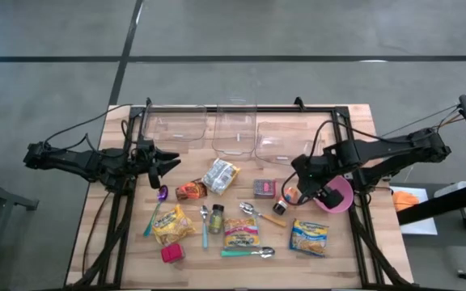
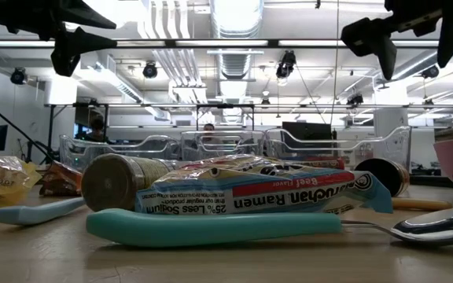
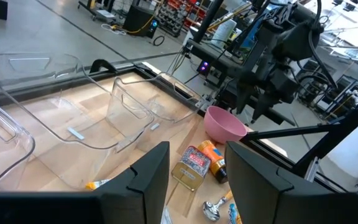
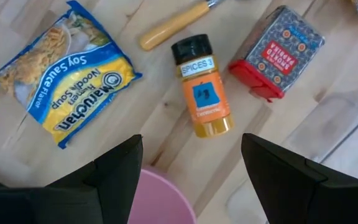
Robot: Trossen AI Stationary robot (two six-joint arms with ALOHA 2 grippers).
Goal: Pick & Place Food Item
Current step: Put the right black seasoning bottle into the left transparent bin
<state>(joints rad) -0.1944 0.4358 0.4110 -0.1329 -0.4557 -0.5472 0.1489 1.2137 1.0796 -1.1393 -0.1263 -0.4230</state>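
Orange spice bottle (image 4: pixel 202 86), black cap, flat on wood.

Orange spice bottle (image 4: pixel 204 93), black cap, flat on wood btwn red tin (image 4: pixel 277 53) & ramen pack (image 4: pixel 67 106).

orange plastic spice bottle (image 4: pixel 204 93) with black cap and blue label square. red rectangular tin (image 4: pixel 277 53) patterned in grey-blue. blue and yellow ramen packet (image 4: pixel 67 92). pink round bowl (image 1: pixel 340 194). teal-handled spoon (image 2: pixel 211 226). pale striped wooden table (image 1: pixel 120 202). clear plastic bins (image 1: pixel 235 129).
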